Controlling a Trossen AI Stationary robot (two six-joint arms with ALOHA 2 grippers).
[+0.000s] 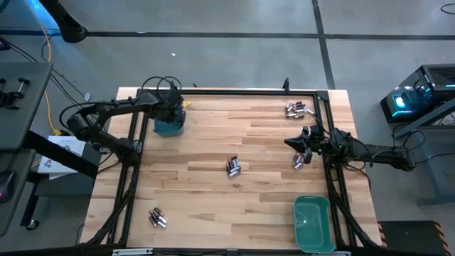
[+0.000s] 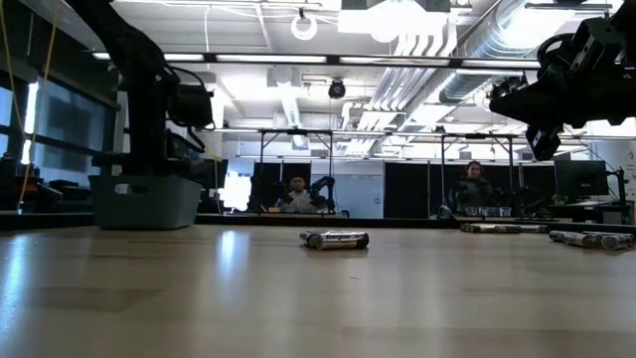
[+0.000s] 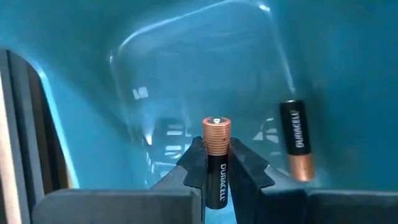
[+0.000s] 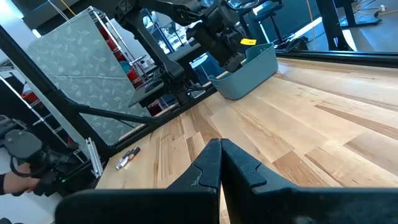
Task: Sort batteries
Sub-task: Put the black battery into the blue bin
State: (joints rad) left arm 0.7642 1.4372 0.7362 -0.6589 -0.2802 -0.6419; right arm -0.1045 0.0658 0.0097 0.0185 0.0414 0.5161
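Note:
My left gripper [image 1: 173,108] hangs over the teal bin [image 1: 169,126] at the table's far left, shut on a black-and-copper battery [image 3: 216,155]. Another battery of the same kind [image 3: 296,148] lies on its side on the bin's floor [image 3: 186,74]. Loose batteries lie on their sides in small groups on the table: in the middle [image 1: 233,166], at the far right [image 1: 298,109], at the near left [image 1: 157,217] and beside my right gripper [image 1: 299,161]. My right gripper [image 4: 219,155] is shut and holds nothing, level above the table's right side. My left gripper pinches the battery's black body [image 3: 216,177] between its two fingers. The fingers come from above, slanting down into the bin, and lie across the battery. Its copper end [image 3: 216,132] points toward my wrist camera.
A second teal bin [image 1: 313,224] stands at the table's near right corner. A black frame [image 1: 328,114] runs along the table's edges. People sit in the room beyond the far edge [image 2: 296,196].

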